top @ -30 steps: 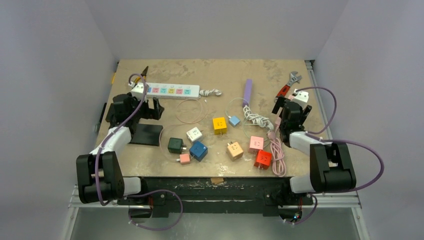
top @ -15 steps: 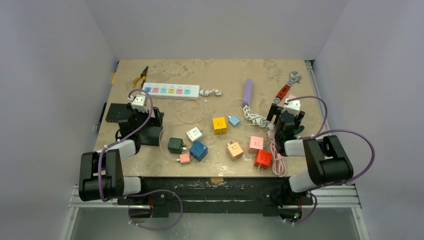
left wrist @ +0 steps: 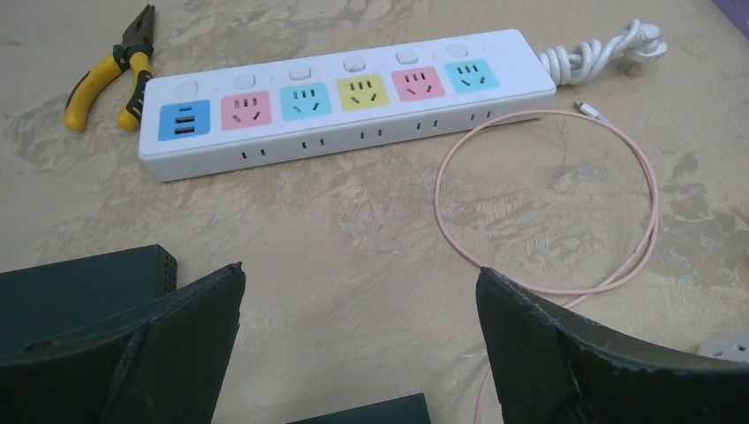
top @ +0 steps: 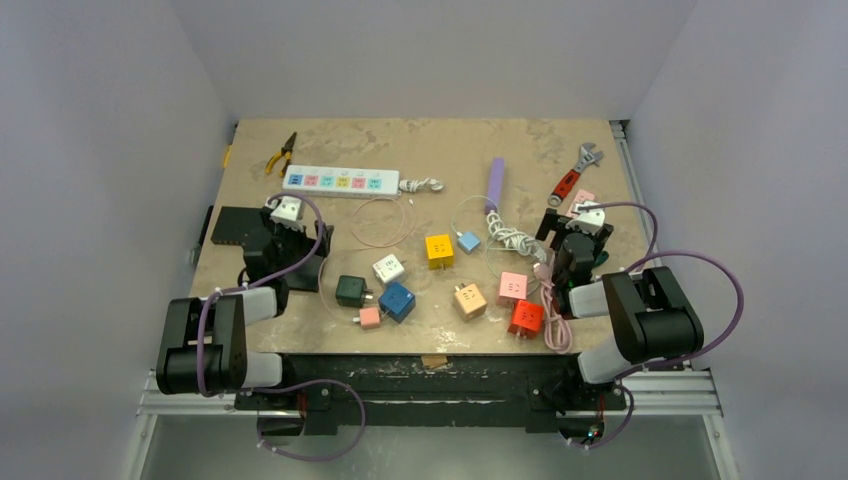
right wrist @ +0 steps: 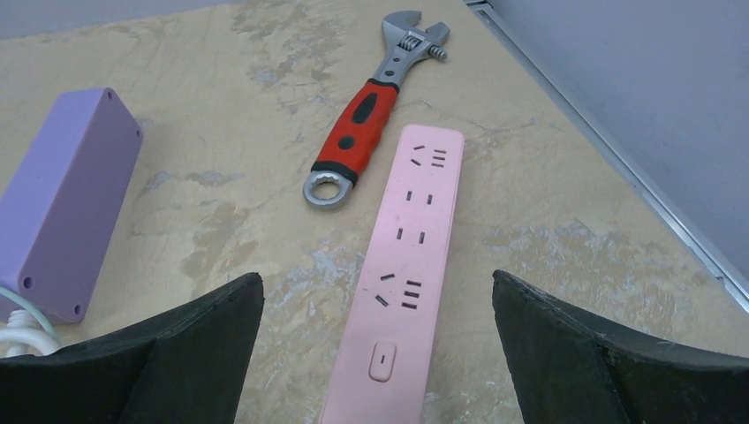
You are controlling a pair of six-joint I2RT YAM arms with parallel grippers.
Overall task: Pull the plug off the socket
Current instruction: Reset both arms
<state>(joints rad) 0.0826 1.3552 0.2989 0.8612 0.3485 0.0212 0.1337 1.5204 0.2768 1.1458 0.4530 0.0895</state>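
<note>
The left gripper (left wrist: 359, 276) hung w/ jaws spread wide and nothing btwn them, on the near side of the white power strip (left wrist: 349, 102) and not touching it. That strip lay flat at the far left of the table (top: 420, 140), coloured sockets facing up. Yellow-handled pliers (left wrist: 106, 71) sat just off its left end, a pink cable (left wrist: 438, 194) looped nr its right end, and a black box (left wrist: 79, 283) lay nearer than it. Well right of the strip, the right gripper (right wrist: 375, 276) was likewise wide open and empty above a pink power strip (right wrist: 415, 221), w/ a red-handled wrench (right wrist: 366, 119) just beside it and a purple box (right wrist: 66, 199) on the white strip's side. Coloured cube adapters (top: 439, 248) lay scattered nearer than the white strip and to its right; whether any held a plug could not be told.
</note>
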